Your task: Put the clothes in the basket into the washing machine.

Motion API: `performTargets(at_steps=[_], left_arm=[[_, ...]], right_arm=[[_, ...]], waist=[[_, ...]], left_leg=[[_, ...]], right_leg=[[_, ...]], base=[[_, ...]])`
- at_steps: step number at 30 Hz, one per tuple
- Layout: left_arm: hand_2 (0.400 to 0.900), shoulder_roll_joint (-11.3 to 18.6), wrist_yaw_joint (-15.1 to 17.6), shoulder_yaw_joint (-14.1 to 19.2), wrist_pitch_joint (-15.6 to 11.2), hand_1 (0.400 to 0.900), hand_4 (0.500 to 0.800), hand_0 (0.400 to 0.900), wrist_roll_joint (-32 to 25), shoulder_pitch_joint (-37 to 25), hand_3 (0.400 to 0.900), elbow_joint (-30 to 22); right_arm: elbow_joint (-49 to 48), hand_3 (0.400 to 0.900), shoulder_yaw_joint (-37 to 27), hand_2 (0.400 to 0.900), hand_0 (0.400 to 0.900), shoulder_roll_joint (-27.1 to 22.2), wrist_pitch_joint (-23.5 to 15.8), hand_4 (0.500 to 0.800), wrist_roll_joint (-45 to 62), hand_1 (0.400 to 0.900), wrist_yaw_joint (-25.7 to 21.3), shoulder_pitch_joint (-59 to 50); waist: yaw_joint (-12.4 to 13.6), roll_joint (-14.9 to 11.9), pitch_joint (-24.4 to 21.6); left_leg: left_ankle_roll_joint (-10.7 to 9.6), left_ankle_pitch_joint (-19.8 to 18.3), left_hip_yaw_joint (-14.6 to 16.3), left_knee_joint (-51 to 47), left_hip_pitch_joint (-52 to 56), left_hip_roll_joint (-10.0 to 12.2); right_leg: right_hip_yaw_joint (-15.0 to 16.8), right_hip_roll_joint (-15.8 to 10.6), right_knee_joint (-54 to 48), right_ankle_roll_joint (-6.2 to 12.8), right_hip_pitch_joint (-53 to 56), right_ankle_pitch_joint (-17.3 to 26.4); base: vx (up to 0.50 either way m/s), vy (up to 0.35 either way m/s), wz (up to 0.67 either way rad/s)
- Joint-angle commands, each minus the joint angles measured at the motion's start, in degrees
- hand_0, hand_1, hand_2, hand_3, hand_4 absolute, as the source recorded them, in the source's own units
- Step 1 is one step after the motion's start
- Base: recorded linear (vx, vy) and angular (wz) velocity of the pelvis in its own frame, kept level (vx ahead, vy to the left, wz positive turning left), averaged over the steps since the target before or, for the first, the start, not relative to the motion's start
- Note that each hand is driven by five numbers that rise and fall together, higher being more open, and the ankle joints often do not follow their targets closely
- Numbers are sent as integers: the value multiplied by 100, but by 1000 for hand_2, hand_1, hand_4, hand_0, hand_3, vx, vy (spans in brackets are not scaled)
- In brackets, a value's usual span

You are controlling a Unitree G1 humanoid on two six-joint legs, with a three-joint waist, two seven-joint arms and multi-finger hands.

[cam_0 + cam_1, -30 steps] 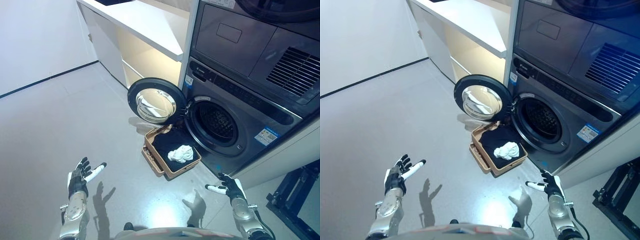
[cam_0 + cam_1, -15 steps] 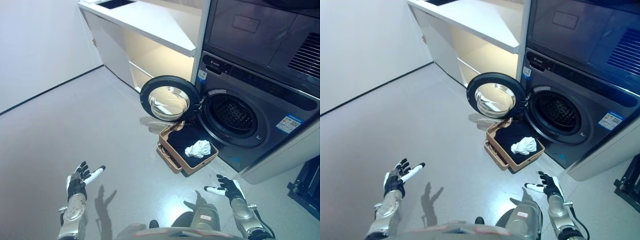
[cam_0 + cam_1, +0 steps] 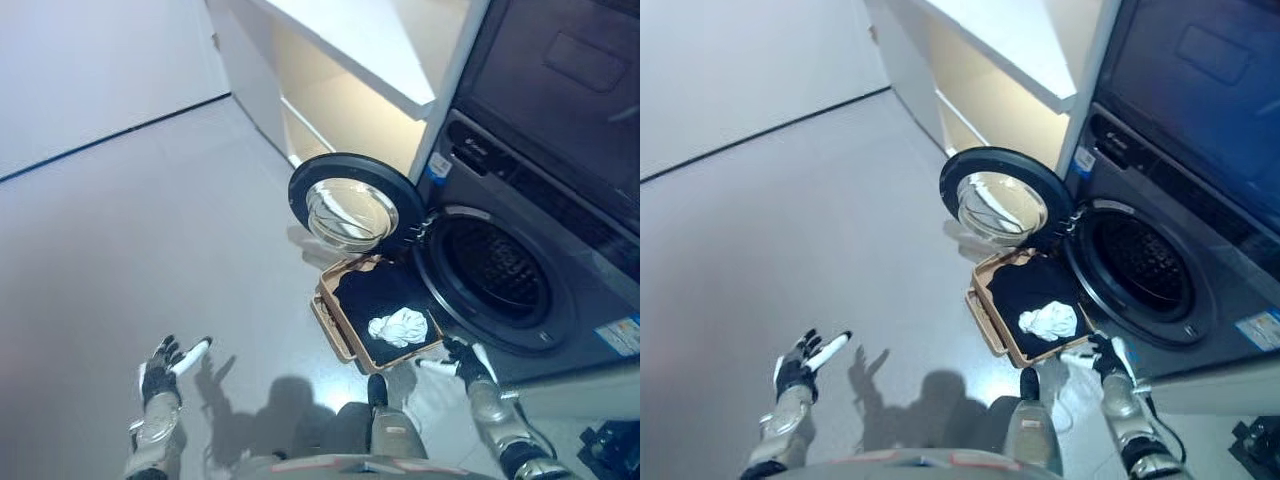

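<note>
The clothes sit in a tan basket [image 3: 345, 338] on the grey floor [image 3: 150, 220], right of centre in the frame, just below the washing machine [image 3: 520, 270] and beside its round door [image 3: 352, 205], which hangs swung open to the left of the dark drum opening [image 3: 497, 283]. Inside the basket a dark garment [image 3: 375, 295] fills most of the space, and a small crumpled white cloth [image 3: 399, 327] lies on top of it toward the lower end. Both look soft, limp and light, so they should bunch and drape when lifted, not keep their shape; loose ends may trail or catch on the basket's edge or the door. The white cloth is the easier first hold, since it is heaped up and proud of the dark one: a pinch into the middle of the heap should gather it. The dark garment lies flatter, so its raised folds near the upper end seem the best place to take it, though the folds are hard to make out here. The left hand [image 3: 162, 368] is at the lower left, well apart from the basket, fingers spread and empty. The right hand [image 3: 462, 362] is at the lower right, just beside the basket's lower corner, fingers loosely extended and holding nothing.
</note>
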Motion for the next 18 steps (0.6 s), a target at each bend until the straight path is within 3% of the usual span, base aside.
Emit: performTargets(at_steps=[1,5,10,11,13,14,16,17,18], left_arm=[[900,736,249,86,-668,900,800,900,-332,-944,900,-235],[900,741,328,-175,-701,900,800,900,-462,-1447,900,-70],[900,686,342,-387,-690,900,800,900,-422,-1604,900,-263],[900,701,327,-398,-684,900,800,900,-435,-1627,900,-367],[900,728,331,-380,-659,900,800,900,-423,-1633,900,-319],[900,730,320,-385,-657,900,800,900,-397,-1610,900,-313],[900,713,312,-379,-654,900,800,900,-390,-1575,900,-340],[900,624,312,-414,-636,900,800,900,-395,-1545,900,-268],[900,582,315,-439,-630,900,800,900,-412,-1545,900,-183]], right_arm=[[-223,900,-55,900,900,-566,-359,800,174,900,-456,-895],[111,900,88,900,900,-908,-359,800,138,900,-611,-1424],[563,900,284,900,900,-1078,-261,800,-80,900,-546,-1643],[634,900,311,900,900,-978,-261,800,-80,900,-552,-1608],[718,900,307,900,900,-875,-277,800,-1,900,-567,-1550],[792,900,321,900,900,-828,-294,800,32,900,-573,-1517],[821,900,320,900,900,-801,-303,800,53,900,-592,-1492],[981,900,339,900,900,-727,-292,800,91,900,-633,-1498],[1085,900,333,900,900,-704,-286,800,127,900,-665,-1523]], waist=[[-126,-371,5],[-147,-201,32],[-118,-2,54],[-93,41,37],[-62,-6,25],[-8,-71,65],[22,-161,82],[173,-324,210],[186,-379,264]], left_leg=[[5,-292,-89,937,210,157],[-172,-10,-50,382,343,363],[-208,512,-80,417,288,435],[-242,1235,-129,558,214,564],[-168,1884,-229,1047,-24,690],[-99,2070,-375,1754,-372,643],[5,2084,-435,2287,-703,496],[155,1948,-483,2638,-1278,212],[211,1859,-348,2509,-1623,339]], right_leg=[[522,-556,493,633,-759,415],[297,-614,560,614,-963,248],[379,-489,801,473,-1069,-8],[393,-251,866,297,-995,-250],[394,16,780,79,-742,-409],[417,173,691,-64,-517,-488],[427,253,578,-169,-353,-516],[474,323,374,-252,-23,-513],[470,307,250,-237,142,-511]], base=[[4,-139,80],[66,-121,28],[97,-126,-5],[140,-259,-5],[194,-383,-5],[189,-415,-4],[129,-327,-3],[120,-298,-2],[179,-324,-11]])
